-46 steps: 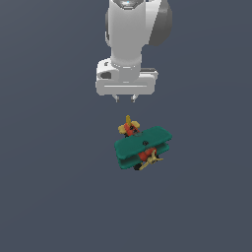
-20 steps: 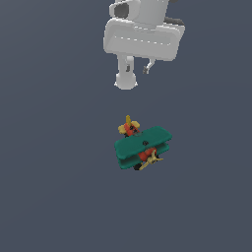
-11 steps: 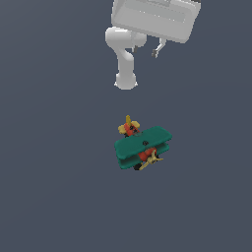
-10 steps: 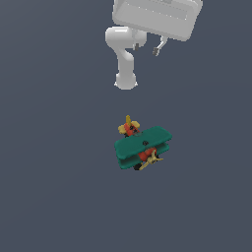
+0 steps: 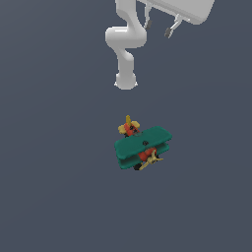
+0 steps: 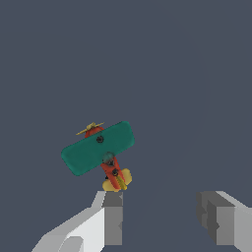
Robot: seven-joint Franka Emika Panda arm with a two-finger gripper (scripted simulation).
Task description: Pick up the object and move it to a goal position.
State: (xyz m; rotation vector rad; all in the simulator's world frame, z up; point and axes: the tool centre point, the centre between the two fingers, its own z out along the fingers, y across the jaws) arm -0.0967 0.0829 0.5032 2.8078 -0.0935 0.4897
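Observation:
The object is a small toy biplane with teal-green wings, a red body and a tan propeller and tail. It rests on the grey floor near the middle of the exterior view. My gripper is high above it, at the top of that view and towards the exterior view's right, well apart from the plane. Its two dark fingertips stand apart with nothing between them. In the wrist view the biplane lies far below, and both fingers show wide apart.
The arm's white base and lower link stand on the floor behind the plane. The floor is a plain dark grey surface with nothing else on it.
The gripper has risen and swung towards the exterior view's right, away from the spot above the plane. The biplane has not moved.

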